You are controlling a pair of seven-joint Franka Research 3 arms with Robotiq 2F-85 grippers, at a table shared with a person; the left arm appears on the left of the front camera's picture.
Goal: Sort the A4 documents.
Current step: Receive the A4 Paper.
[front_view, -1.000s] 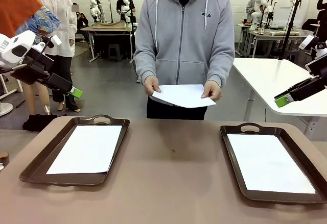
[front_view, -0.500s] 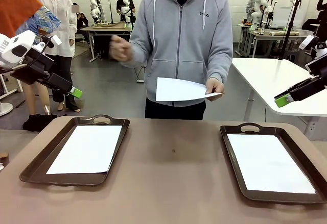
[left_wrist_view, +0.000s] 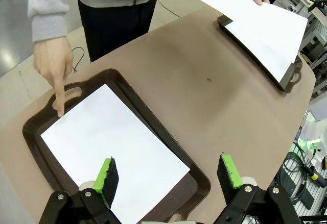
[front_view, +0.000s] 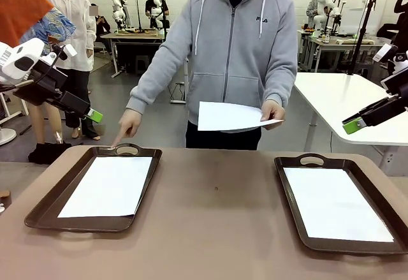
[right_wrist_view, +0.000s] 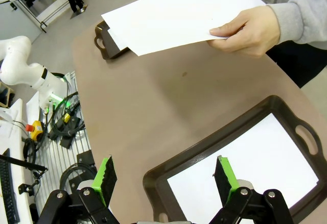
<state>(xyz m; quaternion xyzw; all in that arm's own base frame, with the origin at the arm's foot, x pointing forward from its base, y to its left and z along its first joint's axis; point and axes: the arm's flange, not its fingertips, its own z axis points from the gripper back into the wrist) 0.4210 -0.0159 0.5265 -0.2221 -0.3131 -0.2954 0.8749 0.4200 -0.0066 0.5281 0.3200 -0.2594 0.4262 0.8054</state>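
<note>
Two brown trays [front_view: 48, 203] [front_view: 290, 184] at 9 and 3 o'clock, one sheet [front_view: 108, 185] [front_view: 335, 203] in each. Person's hand [front_view: 273, 111] holds a third sheet [front_view: 233, 116] at 12. Both grippers [left_wrist_view: 168, 175] [right_wrist_view: 163, 178] spread wide, holding nothing.

Both arms hang raised at the sides, left gripper [left_wrist_view: 168, 175] and right gripper [right_wrist_view: 166, 178] with jaws wide apart.

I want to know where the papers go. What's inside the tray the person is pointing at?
A white A4 sheet lies flat inside the left tray, covering most of its floor. Whether more sheets lie underneath cannot be seen.
</note>
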